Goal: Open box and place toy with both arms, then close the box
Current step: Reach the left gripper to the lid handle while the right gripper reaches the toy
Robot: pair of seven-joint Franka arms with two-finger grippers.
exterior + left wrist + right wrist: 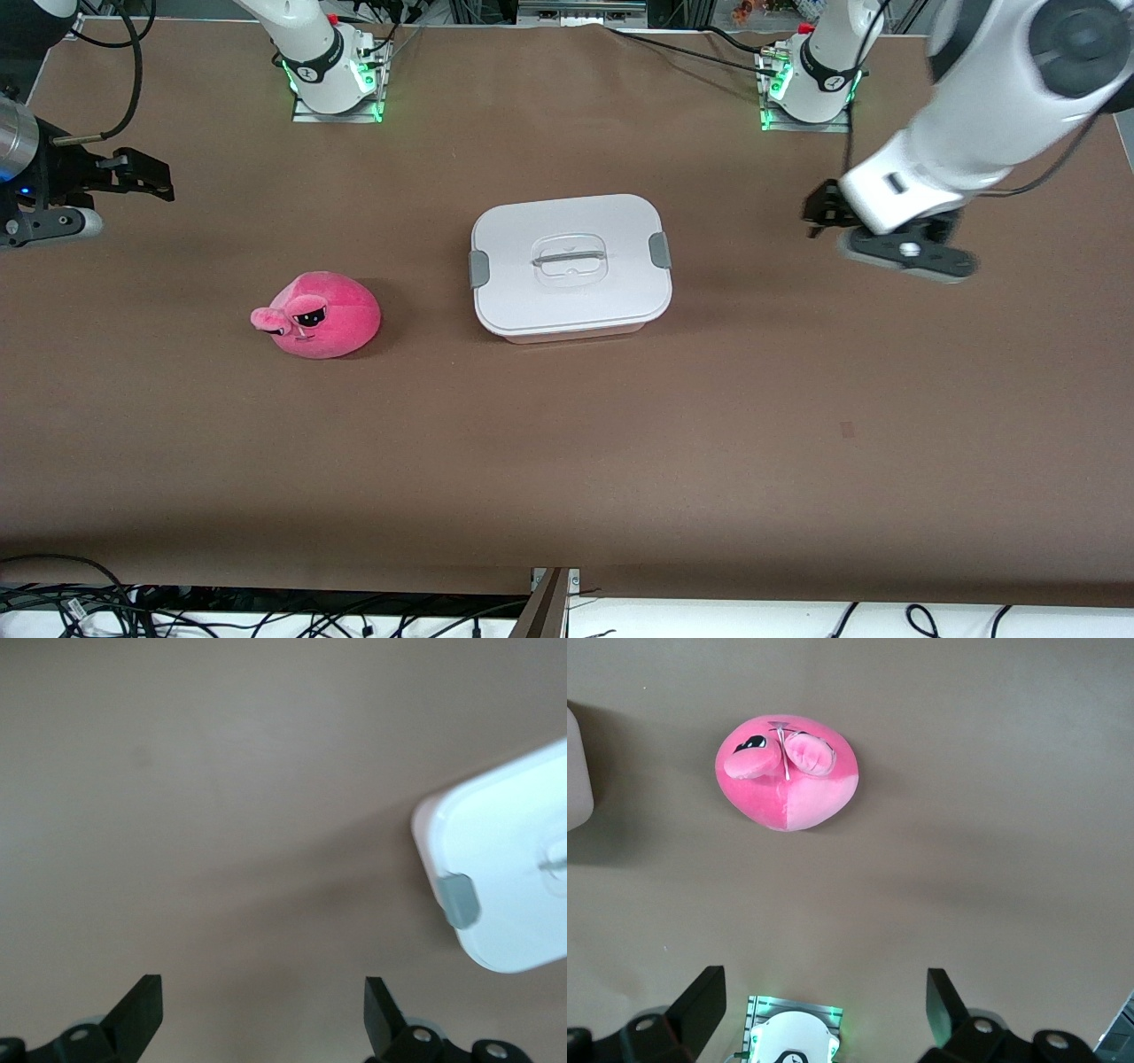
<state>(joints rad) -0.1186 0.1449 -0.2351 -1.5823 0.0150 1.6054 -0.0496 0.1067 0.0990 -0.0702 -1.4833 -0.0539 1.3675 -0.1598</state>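
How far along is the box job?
Nothing done yet. The box is shut, lid on, both clips down. The toy lies on the table beside it, toward the right arm's end. Left end effector and right end effector hang open over bare table, holding nothing. Opening, placing and closing remain.

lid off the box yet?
No. In the front view the white lid sits flat on the box with both grey clips at its ends, and neither claw is near it.
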